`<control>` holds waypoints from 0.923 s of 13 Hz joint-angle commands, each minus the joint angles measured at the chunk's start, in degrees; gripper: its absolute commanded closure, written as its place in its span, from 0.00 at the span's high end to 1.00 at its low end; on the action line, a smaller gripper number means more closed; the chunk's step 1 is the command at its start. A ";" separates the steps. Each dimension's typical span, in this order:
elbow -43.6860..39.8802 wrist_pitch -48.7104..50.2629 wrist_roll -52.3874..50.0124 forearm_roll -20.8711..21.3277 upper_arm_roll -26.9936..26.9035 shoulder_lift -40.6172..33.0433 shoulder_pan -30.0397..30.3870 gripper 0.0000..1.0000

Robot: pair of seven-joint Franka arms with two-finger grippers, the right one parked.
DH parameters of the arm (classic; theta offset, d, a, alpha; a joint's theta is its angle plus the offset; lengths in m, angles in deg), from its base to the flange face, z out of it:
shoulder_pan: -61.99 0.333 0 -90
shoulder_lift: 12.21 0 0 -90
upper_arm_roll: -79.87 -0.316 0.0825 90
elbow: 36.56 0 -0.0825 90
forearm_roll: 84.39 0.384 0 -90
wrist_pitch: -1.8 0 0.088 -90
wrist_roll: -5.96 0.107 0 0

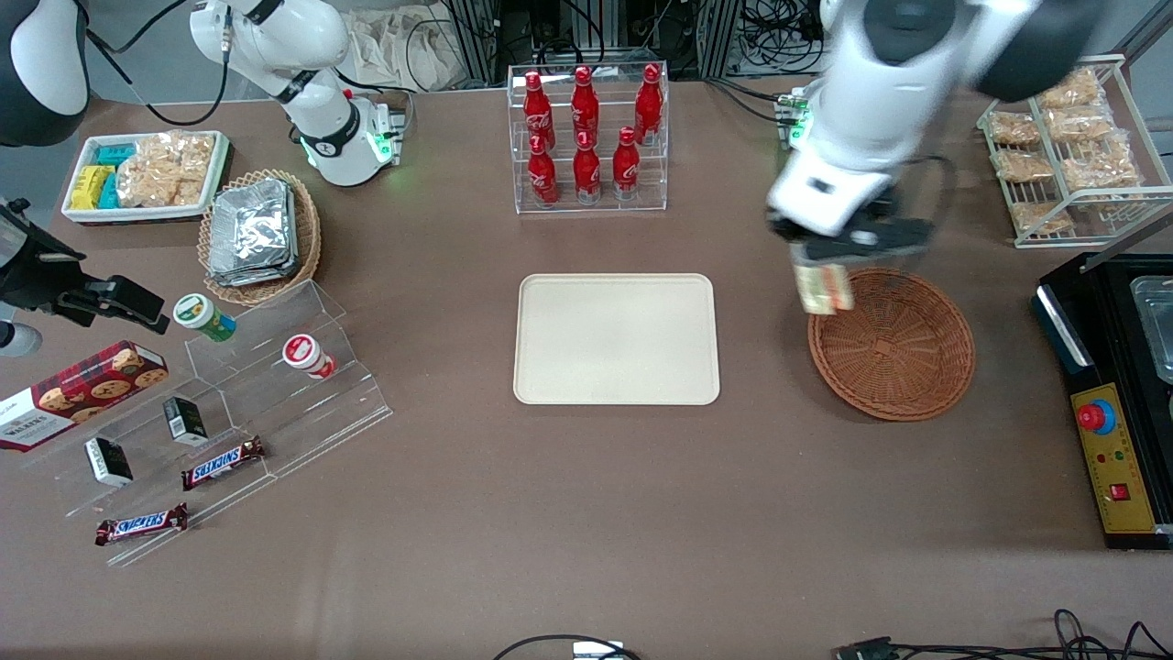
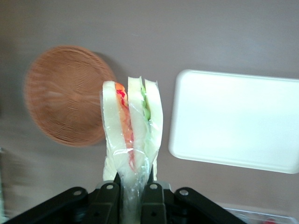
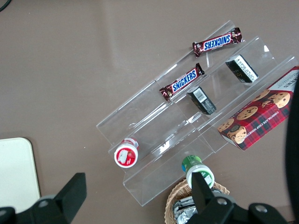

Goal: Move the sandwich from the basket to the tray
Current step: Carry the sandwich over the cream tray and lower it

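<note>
We see the claw (image 1: 823, 273) clamped on the sandwich (image 1: 824, 289), which hangs from its fingers (image 2: 110, 198) above the basket (image 1: 893, 344) rim, right of the tray (image 1: 616, 338) at frame centre.

The gripper (image 1: 823, 268) is seen in the upper right of the frame, above the rim of the basket (image 1: 903, 367) on the side facing the tray. The sandwich (image 1: 824, 289) is clamped between the fingers and hangs below them, lifted clear of the basket. The basket interior is shown with its round woven centre exposed. The tray (image 1: 616, 339) is located at the centre of the frame, well apart from the basket, with bare brown table (image 1: 568, 522) between the two. A clear rack of red bottles (image 1: 587, 128) is positioned above the tray in the frame. A wire rack of snack packs (image 1: 1068, 147) is seen at the upper right edge.
</note>
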 commanded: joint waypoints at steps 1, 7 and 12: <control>-5.38 -0.04 -4.55 1.22 6.15 7.07 0.15 0.00; 16.21 -24.26 -3.85 3.15 7.13 6.56 0.50 0.00; 29.14 -44.49 -3.76 3.60 6.69 9.45 2.34 0.00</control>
